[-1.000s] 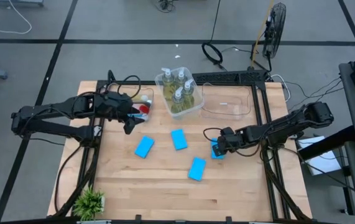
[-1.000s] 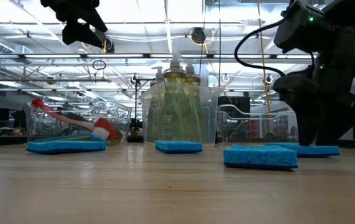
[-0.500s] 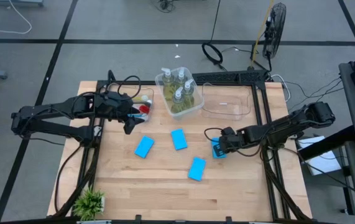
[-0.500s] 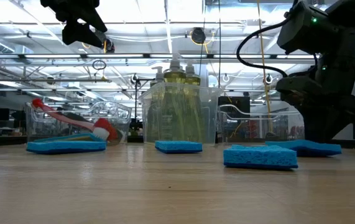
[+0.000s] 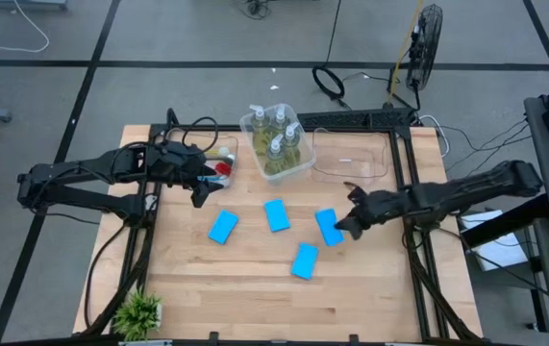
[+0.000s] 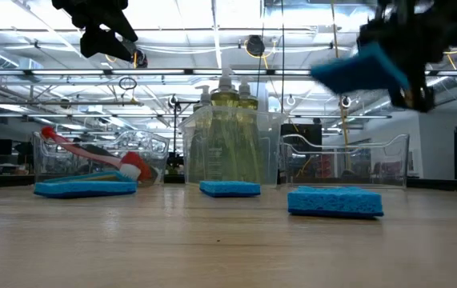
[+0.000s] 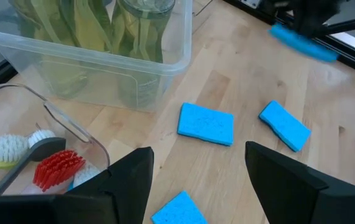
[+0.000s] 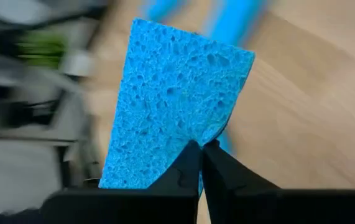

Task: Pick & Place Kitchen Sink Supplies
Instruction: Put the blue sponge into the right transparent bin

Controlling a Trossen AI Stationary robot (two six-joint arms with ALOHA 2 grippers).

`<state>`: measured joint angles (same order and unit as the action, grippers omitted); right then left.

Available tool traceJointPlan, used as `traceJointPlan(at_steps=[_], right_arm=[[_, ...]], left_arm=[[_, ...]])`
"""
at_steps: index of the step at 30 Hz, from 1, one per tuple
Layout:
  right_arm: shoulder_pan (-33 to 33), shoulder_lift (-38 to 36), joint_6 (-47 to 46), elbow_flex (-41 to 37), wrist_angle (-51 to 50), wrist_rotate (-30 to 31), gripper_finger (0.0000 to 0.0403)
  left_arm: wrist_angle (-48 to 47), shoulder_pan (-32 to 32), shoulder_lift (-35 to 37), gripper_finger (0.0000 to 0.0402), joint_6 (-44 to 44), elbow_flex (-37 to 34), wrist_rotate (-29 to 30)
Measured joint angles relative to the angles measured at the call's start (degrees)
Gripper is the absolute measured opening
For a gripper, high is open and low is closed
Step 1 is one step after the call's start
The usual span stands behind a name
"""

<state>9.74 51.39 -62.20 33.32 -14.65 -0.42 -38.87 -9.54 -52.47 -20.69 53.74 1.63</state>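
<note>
— What is the table point(image 5: 255, 288) made of?

— Pale wood in jointed strips, smooth with a soft sheen. The sponge point(image 8: 174, 102) pinched in the right gripper point(image 8: 201, 163) is bright-blue foam, matt and coarsely pitted all over.

— And the bins?

— The bottle bin point(image 7: 96, 59) is clear glossy plastic, faintly frosted; the brush bin point(image 7: 71, 127) is the same clear stuff. The brushes point(image 7: 53, 168) show stiff plastic bristles, red and white.

— The arms?

— Dark matt plastic on the left gripper point(image 7: 196, 180) fingers; the table frame point(image 5: 404, 183) looks like black painted metal.
</note>
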Motion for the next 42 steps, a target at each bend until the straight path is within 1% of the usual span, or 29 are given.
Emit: traceJointPlan(at_steps=[5, 10, 15, 17, 18, 20, 22, 26, 29, 31, 37, 39, 42], right_arm=[[0.0, -7.8, 10.6, 0.0, 12.4, -4.3, 0.0000], [0.0, -11.8, 17.7, -1.2, 29.4, -8.3, 0.0000], [0.0, -12.3, 19.6, -5.3, 47.3, -11.7, 0.0000], [0.0, -12.3, 18.1, -7.0, 50.4, -11.3, 0.0000], [0.0, -12.3, 16.8, -7.9, 50.4, -10.1, 0.0000], [0.0, -12.3, 13.7, -9.3, 48.8, -6.6, 0.0000], [0.0, -12.3, 11.2, -9.9, 44.4, -2.7, 0.0000], [0.0, -12.3, 11.4, -9.5, 35.4, 3.0, 0.0000], [-0.6, -12.5, 14.0, -7.9, 30.4, 6.3, 0.0000], [-1.6, -12.9, 16.7, -6.1, 25.0, 8.4, 0.0000], [-5.8, -13.8, 25.4, 3.5, 2.2, 16.6, 0.0000], [-7.5, -13.8, 29.0, 7.1, -5.7, 20.3, 0.0000], [-10.0, -13.7, 34.1, 11.6, -13.4, 27.5, 0.0000]], left_arm=[[0.0, 0.0, 0.0, 0.0257, 0.0, 0.0, 0.0], [0.0, 0.0, 0.0, 0.0257, 0.0, 0.0, 0.0], [0.0, 0.0, 0.0, 0.0257, 0.0, 0.0, 0.0], [0.0, 0.0, 0.0, 0.0257, 0.0, 0.0, 0.0], [0.0, 0.0, 0.0, 0.0257, -0.1, 0.0, 0.0], [0.0, 0.0, 0.0, 0.0257, -0.3, 0.0, 0.0], [0.1, 0.0, 0.0, 0.0257, -0.4, 0.0, 0.0], [0.1, 0.0, 0.0, 0.0257, -0.5, 0.0, 0.0], [0.1, 0.0, 0.0, 0.0257, -0.5, 0.0, 0.0], [0.1, 0.0, 0.0, 0.0257, -0.5, 0.0, 0.0], [0.1, 0.0, 0.0, 0.0257, -0.6, 0.0, 0.0], [0.1, 0.0, 0.0, 0.0257, -0.6, 0.0, 0.0], [0.1, 0.0, 0.0, 0.0257, -0.6, 0.0, 0.0]])
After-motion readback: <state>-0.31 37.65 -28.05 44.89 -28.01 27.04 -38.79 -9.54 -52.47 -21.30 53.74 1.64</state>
